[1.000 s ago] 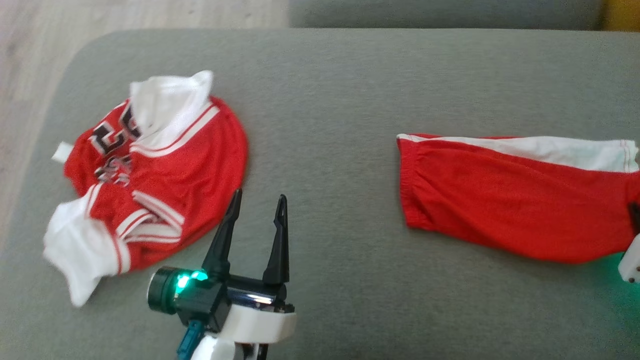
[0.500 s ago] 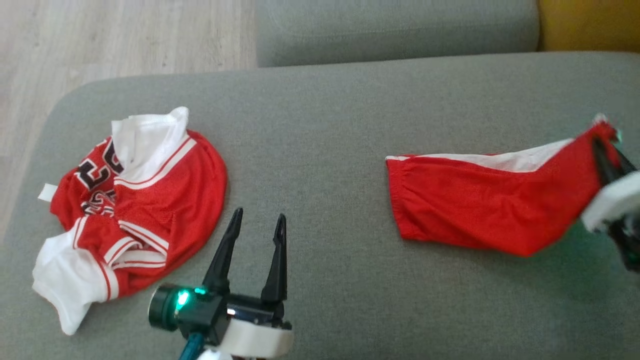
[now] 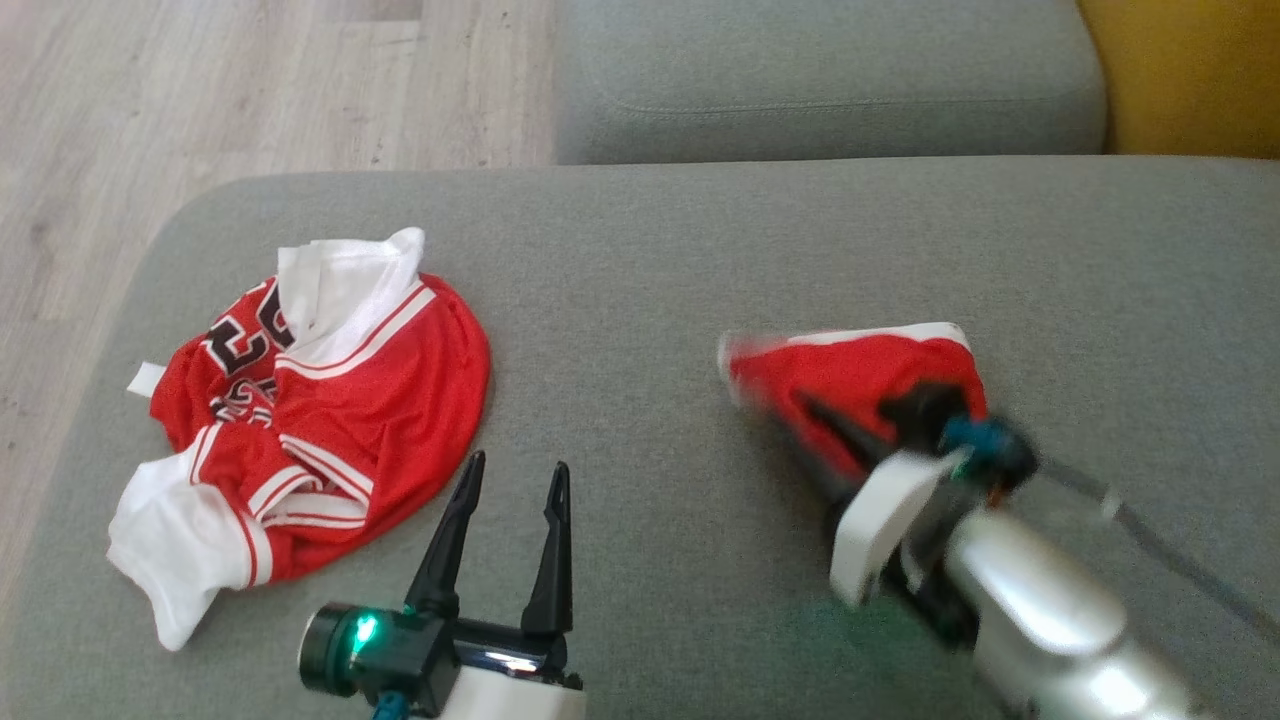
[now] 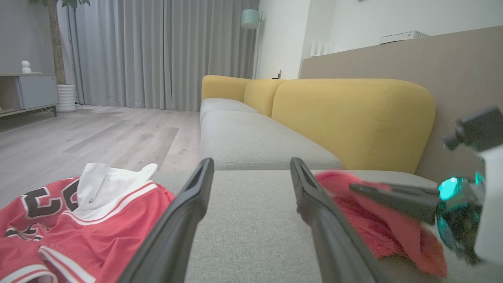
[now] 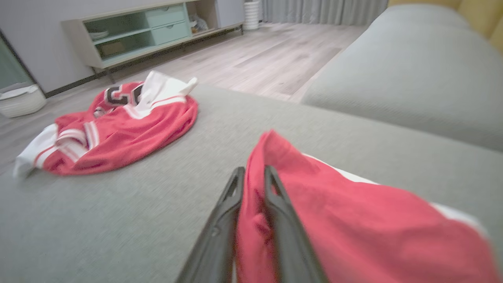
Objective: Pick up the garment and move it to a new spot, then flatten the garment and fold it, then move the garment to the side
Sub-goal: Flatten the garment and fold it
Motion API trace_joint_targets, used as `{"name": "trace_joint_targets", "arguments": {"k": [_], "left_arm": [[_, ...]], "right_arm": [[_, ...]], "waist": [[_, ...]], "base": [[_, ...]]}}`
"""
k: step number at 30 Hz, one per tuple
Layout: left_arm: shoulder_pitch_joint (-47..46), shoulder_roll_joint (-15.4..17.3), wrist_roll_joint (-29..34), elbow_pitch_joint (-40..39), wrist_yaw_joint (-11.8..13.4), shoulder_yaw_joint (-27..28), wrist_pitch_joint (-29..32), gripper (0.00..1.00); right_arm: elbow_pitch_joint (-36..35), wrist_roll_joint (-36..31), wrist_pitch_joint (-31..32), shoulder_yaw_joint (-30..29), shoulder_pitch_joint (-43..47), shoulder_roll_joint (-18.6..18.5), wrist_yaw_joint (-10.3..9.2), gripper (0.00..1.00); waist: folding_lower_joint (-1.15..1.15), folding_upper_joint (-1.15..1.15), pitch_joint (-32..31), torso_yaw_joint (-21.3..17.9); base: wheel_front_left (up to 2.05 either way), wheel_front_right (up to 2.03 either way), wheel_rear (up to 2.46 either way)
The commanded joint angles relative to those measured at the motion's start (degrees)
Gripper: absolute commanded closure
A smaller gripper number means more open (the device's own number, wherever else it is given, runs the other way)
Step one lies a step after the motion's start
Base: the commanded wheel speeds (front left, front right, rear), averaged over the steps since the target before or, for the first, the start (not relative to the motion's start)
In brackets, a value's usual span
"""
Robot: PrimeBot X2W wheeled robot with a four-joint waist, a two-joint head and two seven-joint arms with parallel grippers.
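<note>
Right end effector (image 5: 254, 170) grasps shorts (image 5: 353, 220) mid-fold; left end effector (image 3: 517, 462) is released, empty. Risk: cloth slipping free early, leaving the fold bunched on the sofa (image 3: 700, 250).

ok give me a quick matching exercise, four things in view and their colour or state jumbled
1 jersey
2 red shorts
3 left gripper
4 sofa backrest

a yellow
b open, nothing between its fingers
c crumpled on the left of the grey cushion
d bunched, pinched by the right gripper

Pairs: 1-c, 2-d, 3-b, 4-a
</note>
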Motion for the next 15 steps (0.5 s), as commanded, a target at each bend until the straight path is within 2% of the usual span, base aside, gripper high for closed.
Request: {"name": "trace_joint_targets", "arguments": {"k": [1,4,7,12,15], "left_arm": [[-1.65,-0.06,-0.2,-1.62,0.16,1.5,-0.37,0.0],[-1.23,-0.06,-0.41,-1.48,0.68,2.03,-0.37,0.0],[-0.36,-0.06,-0.57,-1.45,1.05,3.11,-0.37,0.0],[0.55,-0.06,-0.27,-1.88,1.52,5.41,-0.37,0.0],[1.3,-0.06,-0.11,-2.23,1.93,7.37,-0.37,0.0]], "right_arm": [[-1.49,-0.68,-0.93,-0.82,0.41,-0.04,0.37,0.0],[-2.56,-2.9,-5.76,-6.75,2.69,0.97,0.37,0.0],[-5.41,-6.43,-8.31,-15.47,5.73,1.05,0.37,0.0],[-18.37,-13.16,-8.61,-32.71,15.27,2.26,0.37,0.0],[-23.56,-15.13,-8.62,-38.5,21.7,3.76,0.37,0.0]], "waist": [[0.0,0.0,0.15,0.33],[0.0,0.0,-0.06,0.23],[0.0,0.0,-0.47,-0.66],[0.0,0.0,-1.04,-2.52],[0.0,0.0,-1.53,-3.79]], "base": [[0.0,0.0,0.0],[0.0,0.0,0.0],[0.0,0.0,0.0],[0.0,0.0,0.0],[0.0,0.0,0.0]]}}
